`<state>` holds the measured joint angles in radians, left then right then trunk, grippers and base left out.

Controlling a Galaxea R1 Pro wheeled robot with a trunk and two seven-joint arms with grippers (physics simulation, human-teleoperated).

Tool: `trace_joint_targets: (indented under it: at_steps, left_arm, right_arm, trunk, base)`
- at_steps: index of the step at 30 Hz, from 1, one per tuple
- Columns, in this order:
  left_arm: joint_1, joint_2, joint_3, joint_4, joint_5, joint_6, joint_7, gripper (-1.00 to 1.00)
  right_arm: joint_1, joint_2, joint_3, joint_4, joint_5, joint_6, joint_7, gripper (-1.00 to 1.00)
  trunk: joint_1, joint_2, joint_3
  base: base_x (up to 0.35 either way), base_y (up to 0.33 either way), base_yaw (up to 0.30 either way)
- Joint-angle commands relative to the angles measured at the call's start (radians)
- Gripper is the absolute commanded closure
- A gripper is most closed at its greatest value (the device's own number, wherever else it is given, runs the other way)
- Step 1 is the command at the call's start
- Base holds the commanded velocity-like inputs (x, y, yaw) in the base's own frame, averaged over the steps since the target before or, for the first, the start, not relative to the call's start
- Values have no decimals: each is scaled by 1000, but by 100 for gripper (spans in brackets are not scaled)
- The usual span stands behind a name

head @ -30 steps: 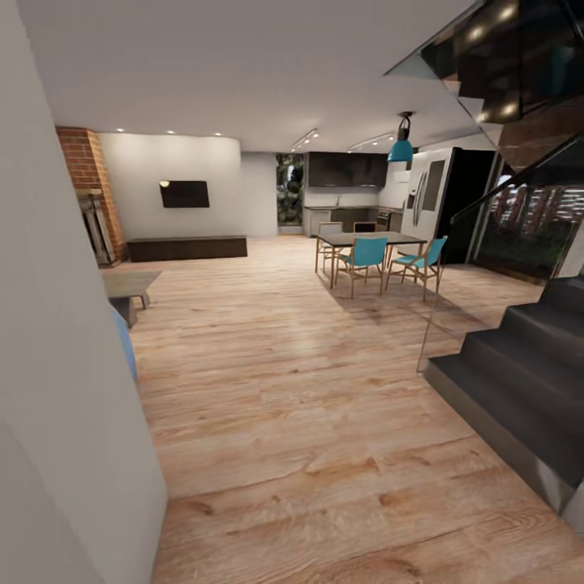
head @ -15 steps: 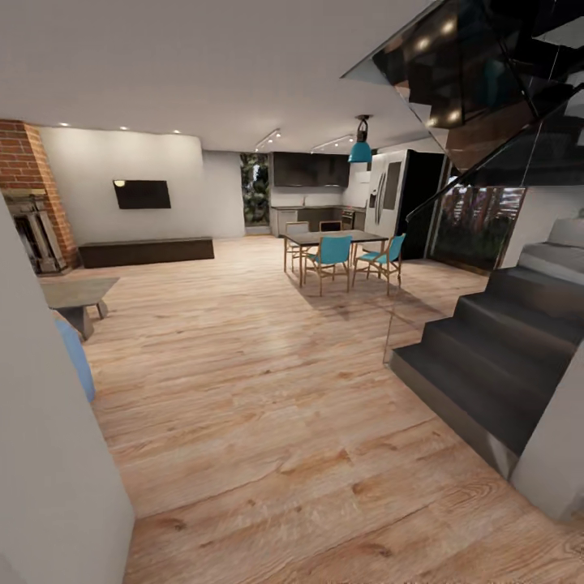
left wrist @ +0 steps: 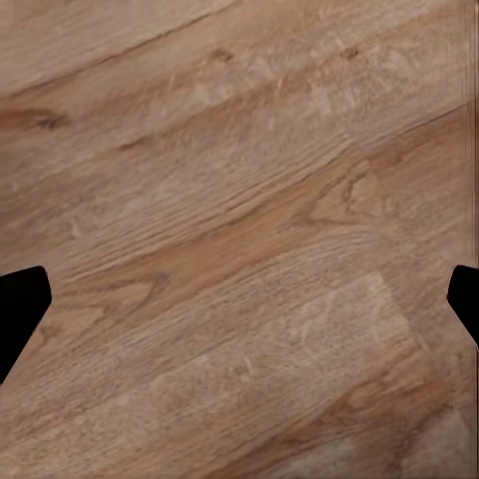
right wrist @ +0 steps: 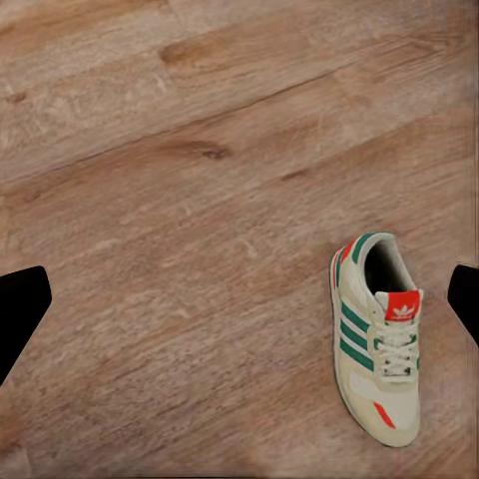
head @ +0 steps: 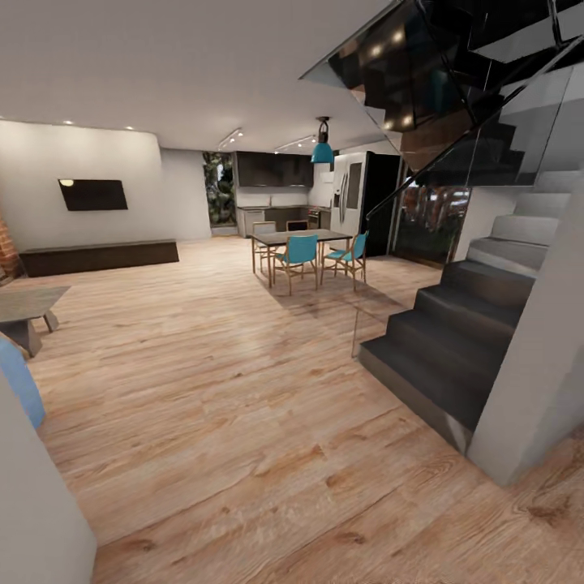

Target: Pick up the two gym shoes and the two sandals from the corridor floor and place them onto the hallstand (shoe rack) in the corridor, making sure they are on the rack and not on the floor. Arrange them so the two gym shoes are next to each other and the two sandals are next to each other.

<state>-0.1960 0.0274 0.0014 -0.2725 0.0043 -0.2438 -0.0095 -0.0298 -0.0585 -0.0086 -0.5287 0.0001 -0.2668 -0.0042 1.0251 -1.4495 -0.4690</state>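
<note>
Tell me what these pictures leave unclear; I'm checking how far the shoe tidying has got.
- Left gripper, left wrist view: fingertips cut off at the edges, wide apart over bare corridor floor.
- Right gripper, right wrist view: likewise cut off; one gym shoe lies on the floor.
- Head view: staircase and wall block the sides.

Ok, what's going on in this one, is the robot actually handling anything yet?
Not yet. The head view looks across wood floor toward a dining table and dark stairs. Both grippers hang open over the floor. The right gripper has one gym shoe lying on its sole beneath it, untouched. The left gripper has bare planks below.
</note>
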Motion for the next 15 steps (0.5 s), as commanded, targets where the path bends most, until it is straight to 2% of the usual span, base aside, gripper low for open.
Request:
trace_joint_targets:
  at_steps: [1, 15]
  left_arm:
    - [0, 0, 0, 1, 0, -3, -1, -100]
    - [0, 0, 0, 1, 1, -3, 0, -100]
  right_arm:
    - [-1, 0, -1, 1, 0, -3, 0, -100]
    - [-1, 0, -1, 1, 0, -3, 0, -100]
  trunk:
    - [0, -1, -1]
    - [0, -1, -1]
  base:
    - [0, 0, -274]
    - [0, 0, -274]
